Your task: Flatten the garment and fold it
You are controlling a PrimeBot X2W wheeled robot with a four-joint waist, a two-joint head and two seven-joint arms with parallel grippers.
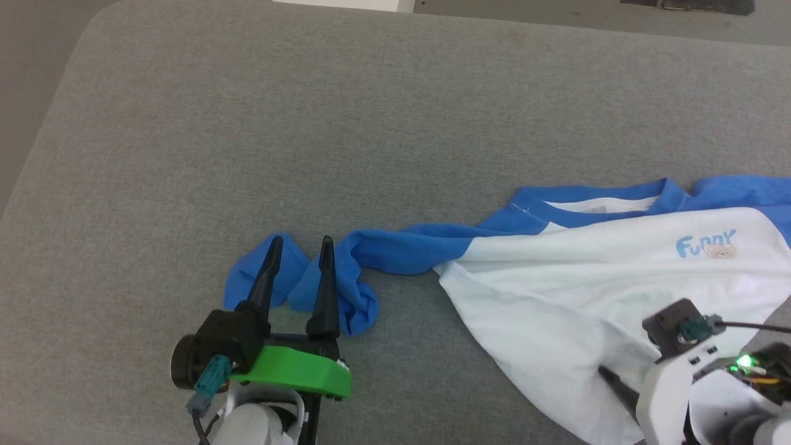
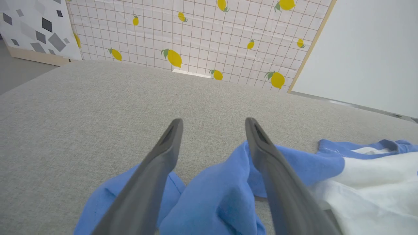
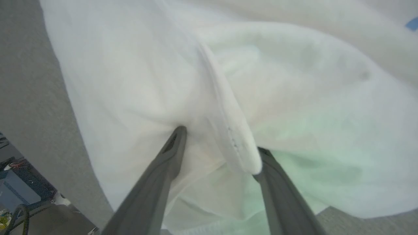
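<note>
The shirt (image 1: 587, 278) lay on the right side of the grey cloth-covered table (image 1: 309, 123), its white body spread in loose wrinkles and running off the right edge of the head view. The blue neck trim (image 1: 593, 194) faced the far side of the table, and pale blue lettering (image 1: 704, 243) showed on the chest. One long blue sleeve (image 1: 408, 247) stretched out to the left and ended in a crumpled bunch. The left gripper (image 1: 301, 241) stood over that bunch with its jaws wide open and nothing held. In the left wrist view the blue cloth sat between and under the two dark fingers (image 2: 150, 182), though whether they touched it could not be told. The right gripper (image 3: 220, 140) was low over the near part of the white body, its jaws also spread wide. A folded hem of white cloth lay between its fingers (image 3: 156, 182), unclamped, and the left fingertip pressed into the cloth. Behind the table, the left wrist view showed a wall (image 2: 196, 32) with a lemon pattern.
</note>
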